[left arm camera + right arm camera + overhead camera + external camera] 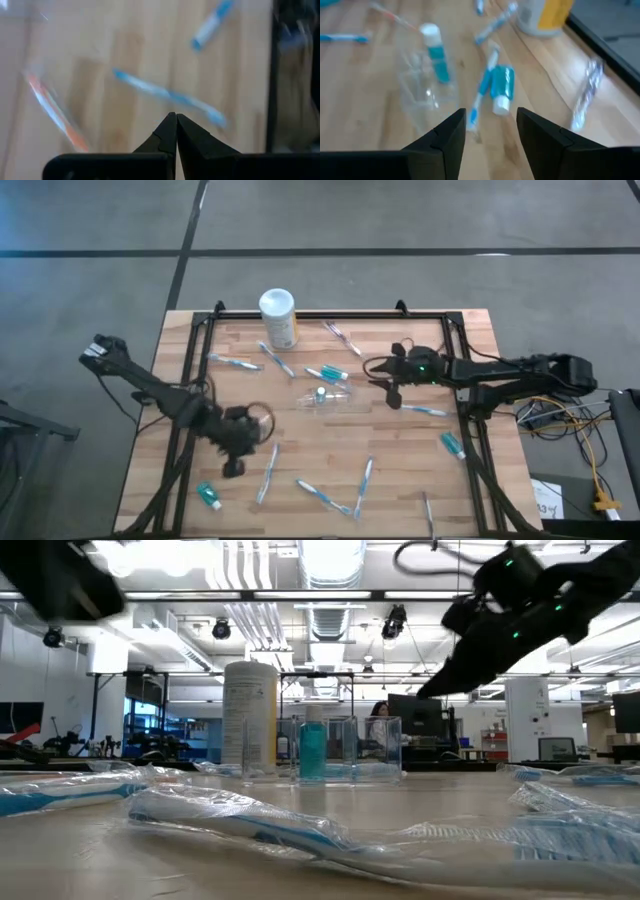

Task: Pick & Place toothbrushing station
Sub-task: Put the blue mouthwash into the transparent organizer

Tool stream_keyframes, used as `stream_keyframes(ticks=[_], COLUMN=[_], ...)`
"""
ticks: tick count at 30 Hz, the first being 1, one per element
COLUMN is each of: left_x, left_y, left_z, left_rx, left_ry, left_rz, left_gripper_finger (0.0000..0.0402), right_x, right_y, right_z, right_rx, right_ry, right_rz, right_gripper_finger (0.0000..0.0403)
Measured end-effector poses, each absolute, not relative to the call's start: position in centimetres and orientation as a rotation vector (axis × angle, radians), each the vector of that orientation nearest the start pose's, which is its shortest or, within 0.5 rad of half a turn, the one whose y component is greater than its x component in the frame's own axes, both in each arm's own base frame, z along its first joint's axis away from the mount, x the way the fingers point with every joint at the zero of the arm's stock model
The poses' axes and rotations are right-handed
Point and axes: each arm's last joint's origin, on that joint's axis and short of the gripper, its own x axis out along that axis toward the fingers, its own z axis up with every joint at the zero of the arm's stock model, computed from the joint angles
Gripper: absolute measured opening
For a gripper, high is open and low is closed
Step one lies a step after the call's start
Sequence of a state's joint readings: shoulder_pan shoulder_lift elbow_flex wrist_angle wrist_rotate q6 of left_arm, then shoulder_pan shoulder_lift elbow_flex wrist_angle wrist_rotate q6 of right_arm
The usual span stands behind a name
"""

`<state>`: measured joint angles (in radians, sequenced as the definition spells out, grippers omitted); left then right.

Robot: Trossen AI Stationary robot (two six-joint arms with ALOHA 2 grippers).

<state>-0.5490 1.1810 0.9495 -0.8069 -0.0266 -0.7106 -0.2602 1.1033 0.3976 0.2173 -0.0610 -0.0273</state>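
Observation:
The toothbrushing station, a see-through plastic holder [326, 399], sits on the wooden table near its middle, with a teal tube [320, 393] in it. It also shows in the low view [350, 748] and the right wrist view [420, 87]. My right gripper [381, 381] is open and empty, above the table just right of the holder; its fingers show in the right wrist view [490, 122]. My left gripper [234, 468] is shut and empty above the table's near left part, pointing toward the near edge; it shows in its own wrist view [176, 119].
A white canister with a yellow label [278, 316] stands at the far edge. Several wrapped toothbrushes [268, 472] and small teal tubes [209, 497] lie scattered. One tube [501, 89] and one brush [481, 95] lie right before my right gripper. A black frame [196, 340] borders the table.

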Motion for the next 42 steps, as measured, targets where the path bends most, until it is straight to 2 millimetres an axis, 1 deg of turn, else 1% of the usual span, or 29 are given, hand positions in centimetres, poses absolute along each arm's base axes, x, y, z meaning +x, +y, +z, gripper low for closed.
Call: stream_keyframes(ticks=[3,6,10,12,17,20,25,27,29,36,42], left_x=[17.4,16.1,15.0,14.6,14.2,14.1,14.2,14.1,14.1,14.0,13.6], left_y=[-14.0,-16.4,-19.3,-20.6,-22.5,-23.3,-23.4,-23.6,-23.9,-24.5,-24.9], left_z=[27.5,27.3,25.9,25.1,22.7,21.2,19.4,18.8,18.4,18.1,16.8], left_rx=[-0.330,-0.387,-0.442,-0.443,-0.396,-0.326,-0.240,-0.208,-0.175,-0.099,0.030], left_ry=[1.209,1.278,1.391,1.457,1.600,1.651,1.720,1.734,1.740,1.745,1.763], left_rz=[-0.105,-0.081,-0.084,-0.097,-0.097,-0.104,-0.005,-0.008,-0.027,-0.092,-0.140], left_gripper_finger=[0.0012,0.0016,0.0033,0.0042,0.0065,0.0080,0.0114,0.0129,0.0146,0.0210,0.0239], right_x=[19.6,18.7,17.9,17.6,17.7,17.8,18.0,18.0,18.0,17.9,17.8], right_y=[-4.4,-3.9,-3.7,-3.7,-3.7,-3.7,-3.8,-3.8,-3.8,-3.7,-3.7], right_z=[18.3,18.2,17.8,17.6,17.9,18.3,18.5,18.5,18.5,18.2,18.0], right_rx=[0.037,0.031,0.025,0.021,-0.005,-0.013,-0.011,-0.011,-0.008,0.021,0.037], right_ry=[0.446,0.424,0.405,0.380,0.330,0.320,0.313,0.315,0.317,0.339,0.357], right_rz=[-0.160,-0.149,-0.153,-0.153,-0.152,-0.152,-0.154,-0.155,-0.155,-0.159,-0.160], right_gripper_finger=[0.0161,0.0156,0.0150,0.0148,0.0148,0.0146,0.0143,0.0144,0.0143,0.0135,0.0129])
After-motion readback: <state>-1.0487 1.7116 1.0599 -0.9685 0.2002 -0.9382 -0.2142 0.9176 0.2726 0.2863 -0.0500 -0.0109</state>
